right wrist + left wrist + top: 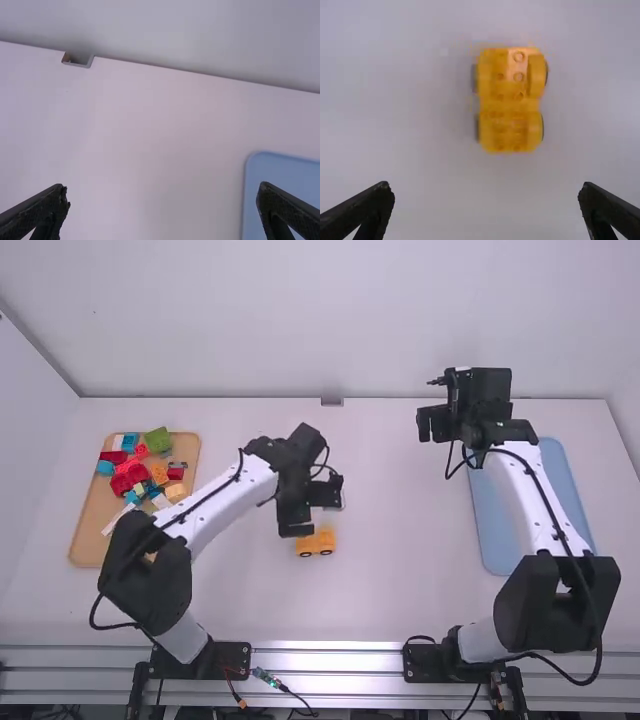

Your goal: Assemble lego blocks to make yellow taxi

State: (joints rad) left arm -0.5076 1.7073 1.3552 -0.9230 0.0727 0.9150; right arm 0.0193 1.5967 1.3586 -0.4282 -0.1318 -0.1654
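Taxi [509,102], yellow, upright on the table [400,590], near my left claw [486,185]. Step, as I judge it: moving away from it. I should leave it standing and draw clear without brushing its flanks, lest its joints shear apart. Left claw: spread wide, empty. Right claw [163,185]: likewise spread, holding nothing.

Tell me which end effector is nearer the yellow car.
The left end effector: it hangs close to the car, while the right end effector is near the blue tray.
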